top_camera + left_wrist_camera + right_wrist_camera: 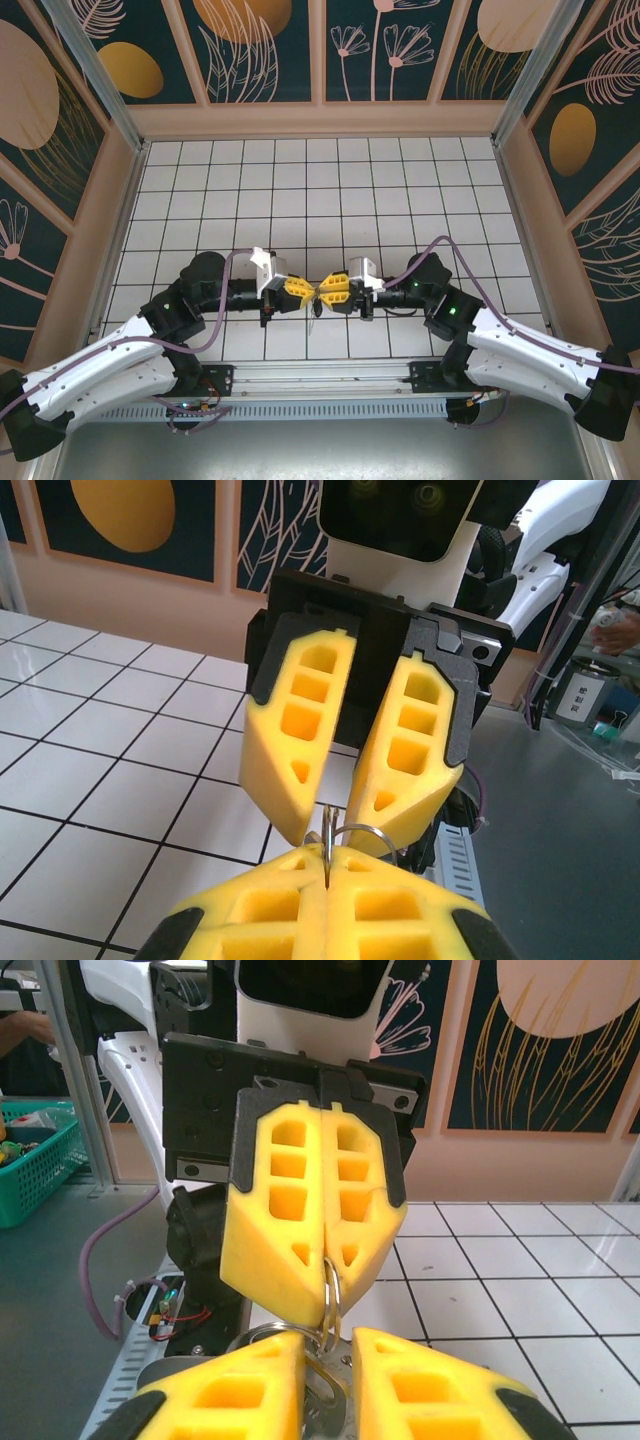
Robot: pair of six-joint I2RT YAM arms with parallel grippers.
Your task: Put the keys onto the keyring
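The threading step is in hand: both arms are meeting tip to tip well above the tabletop point(330, 190). The left gripper point(306, 292) is pressing its jaws together on a thin metal loop point(331, 1298), holding it edge-on and pointing down. The right gripper point(328, 291) is showing a narrow gap between its jaws, where a wider silvery loop point(368, 830), probably the keyring, and a flat metal piece point(322, 1395), probably one of the keys, are sitting. I cannot tell whether those jaws are gripping. The next move is likely calling for fine alignment, sliding one loop's wire through the other without losing either grip.
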